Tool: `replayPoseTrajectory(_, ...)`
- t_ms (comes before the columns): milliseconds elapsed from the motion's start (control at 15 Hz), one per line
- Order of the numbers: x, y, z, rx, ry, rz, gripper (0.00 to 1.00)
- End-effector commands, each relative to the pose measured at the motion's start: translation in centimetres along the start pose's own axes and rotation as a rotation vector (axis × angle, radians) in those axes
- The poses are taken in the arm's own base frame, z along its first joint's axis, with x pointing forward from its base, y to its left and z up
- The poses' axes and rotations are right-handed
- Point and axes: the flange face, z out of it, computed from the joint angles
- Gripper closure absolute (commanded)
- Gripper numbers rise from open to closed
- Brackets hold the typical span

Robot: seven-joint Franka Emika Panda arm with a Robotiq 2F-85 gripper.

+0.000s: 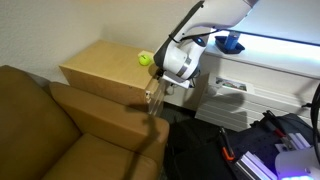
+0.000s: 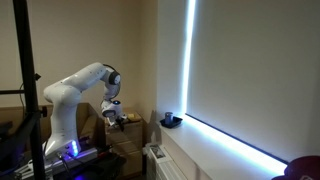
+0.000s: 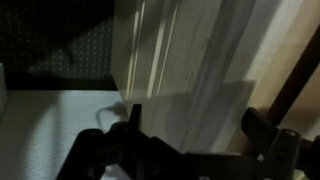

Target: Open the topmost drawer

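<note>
The room is dim. A brown couch point(image 1: 55, 135) sits by a plain tan wall point(image 1: 50, 25). 1 big window point(image 2: 250, 80) is covered, maybe by a blind, and bright light point(image 2: 190, 60) leaks along its edges. A pale sill point(image 2: 195, 148) runs under it.

In an exterior view a wooden cabinet point(image 1: 100, 68) stood just beside a sofa point(image 1: 45, 130), behind it and to its right. A ball point(image 1: 145, 59) lay on the cabinet's top near the far right corner. The jaws stood at the cabinet's right end, before the drawer fronts point(image 3: 170, 60). Farther right, a bowl point(image 2: 172, 121) sat on the windowsill point(image 2: 218, 141).
</note>
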Motion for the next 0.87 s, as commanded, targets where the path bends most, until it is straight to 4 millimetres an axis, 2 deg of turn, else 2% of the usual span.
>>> replayPoseTrajectory(0,2.0,7.1,-2.3,-0.168,0.058,0.045,0.0)
replayPoseTrajectory(67,1.1,8.7,-2.7,-0.198,0.06,0.054,0.0)
replayPoseTrajectory(133,1.9,10.0,-3.6,-0.236,0.07,0.084,0.0)
replayPoseTrajectory(267,1.0,13.9,-4.8,-0.309,0.079,0.121,0.0)
replayPoseTrajectory(333,1.8,15.5,-5.7,-0.349,0.088,0.146,0.0)
replayPoseTrajectory(533,1.2,21.4,-8.6,-0.445,0.074,0.251,0.0)
replayPoseTrajectory(600,2.6,16.6,-8.4,-0.368,0.122,0.192,0.0)
replayPoseTrajectory(667,2.7,17.7,-9.0,-0.387,0.126,0.197,0.0)
replayPoseTrajectory(800,3.0,17.6,-8.9,-0.381,0.13,0.195,0.0)
